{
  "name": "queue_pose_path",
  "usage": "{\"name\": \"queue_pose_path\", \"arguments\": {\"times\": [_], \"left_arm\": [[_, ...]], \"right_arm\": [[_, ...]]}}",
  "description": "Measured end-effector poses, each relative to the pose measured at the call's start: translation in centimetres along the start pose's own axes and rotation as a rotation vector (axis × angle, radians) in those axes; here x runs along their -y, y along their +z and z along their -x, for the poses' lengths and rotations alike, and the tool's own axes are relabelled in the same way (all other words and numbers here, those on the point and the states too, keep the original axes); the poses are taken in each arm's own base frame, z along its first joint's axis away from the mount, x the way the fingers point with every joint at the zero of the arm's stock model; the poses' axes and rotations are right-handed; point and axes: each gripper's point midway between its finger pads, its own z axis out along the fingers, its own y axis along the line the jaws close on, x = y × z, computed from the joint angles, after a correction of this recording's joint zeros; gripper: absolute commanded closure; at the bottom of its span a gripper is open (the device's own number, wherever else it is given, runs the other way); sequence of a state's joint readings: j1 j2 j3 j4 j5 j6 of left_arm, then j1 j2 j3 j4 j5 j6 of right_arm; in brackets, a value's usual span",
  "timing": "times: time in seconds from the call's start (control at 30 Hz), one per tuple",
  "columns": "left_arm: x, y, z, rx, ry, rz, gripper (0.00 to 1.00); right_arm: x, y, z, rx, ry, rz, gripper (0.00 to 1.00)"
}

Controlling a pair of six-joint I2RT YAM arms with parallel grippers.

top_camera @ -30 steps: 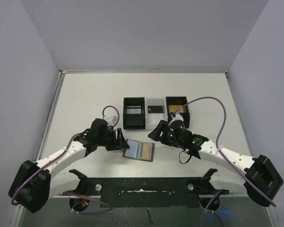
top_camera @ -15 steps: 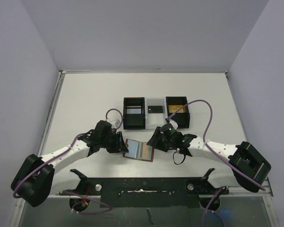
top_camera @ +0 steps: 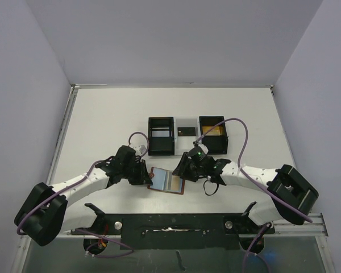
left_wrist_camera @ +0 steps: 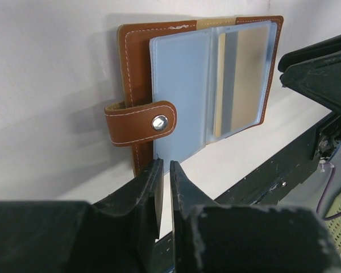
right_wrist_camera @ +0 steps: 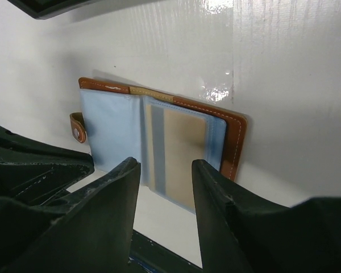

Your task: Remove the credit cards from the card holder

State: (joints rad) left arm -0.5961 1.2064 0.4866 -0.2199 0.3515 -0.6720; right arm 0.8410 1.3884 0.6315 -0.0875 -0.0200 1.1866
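The card holder point(top_camera: 167, 181) lies open on the table between my two arms, brown leather with blue-grey pockets point(left_wrist_camera: 179, 91) and a snap tab point(left_wrist_camera: 141, 122). A gold-tan credit card point(left_wrist_camera: 247, 79) sits in its right-hand pocket, also seen in the right wrist view point(right_wrist_camera: 184, 151). My left gripper point(top_camera: 146, 176) is at the holder's left edge by the tab. Its jaws point(left_wrist_camera: 165, 165) are shut to a thin slit at the near corner, and whether they pinch the edge I cannot tell. My right gripper point(top_camera: 179, 170) hangs open point(right_wrist_camera: 166, 165) over the card pocket.
A black-and-white three-compartment tray point(top_camera: 161, 136) stands behind the holder. A small black card point(top_camera: 186, 131) lies in its middle part, and something gold-tan point(top_camera: 212, 131) lies in the right compartment. The black frame at the table's near edge point(top_camera: 170, 222) runs close below the holder.
My left gripper moved in to the holder's left edge and its jaws closed. My right gripper came left and down to the holder's right half, its jaws narrowing somewhat.
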Motion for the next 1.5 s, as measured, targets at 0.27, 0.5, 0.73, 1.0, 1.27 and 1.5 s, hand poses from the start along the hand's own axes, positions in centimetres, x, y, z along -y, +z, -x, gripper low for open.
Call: {"name": "queue_pose_path", "arguments": {"times": [0.27,0.5,0.73,1.0,1.27,1.5], "left_arm": [[-0.1,0.3,-0.4,-0.016,0.001,0.007,0.95],[-0.3,0.4,-0.6,-0.019,-0.002,0.013,0.95],[-0.6,0.7,-0.8,-0.019,-0.009,0.023,0.94],[-1.7,1.0,-1.4,-0.023,-0.021,0.061,0.93],[-1.3,1.3,-1.6,-0.019,-0.007,0.046,0.95],[-1.2,1.4,-1.6,-0.020,-0.005,0.043,0.87]], "right_arm": [[0.3,0.4,-0.3,-0.020,-0.003,-0.034,0.59],[1.0,0.9,-0.7,-0.038,-0.003,-0.067,0.65],[1.3,1.3,-0.8,-0.047,-0.003,-0.082,0.64],[1.1,1.4,-0.8,-0.055,-0.009,-0.082,0.73],[-0.4,1.2,-0.8,-0.074,-0.037,-0.040,0.75],[-0.1,1.4,-1.1,-0.086,-0.058,-0.082,0.69]]}}
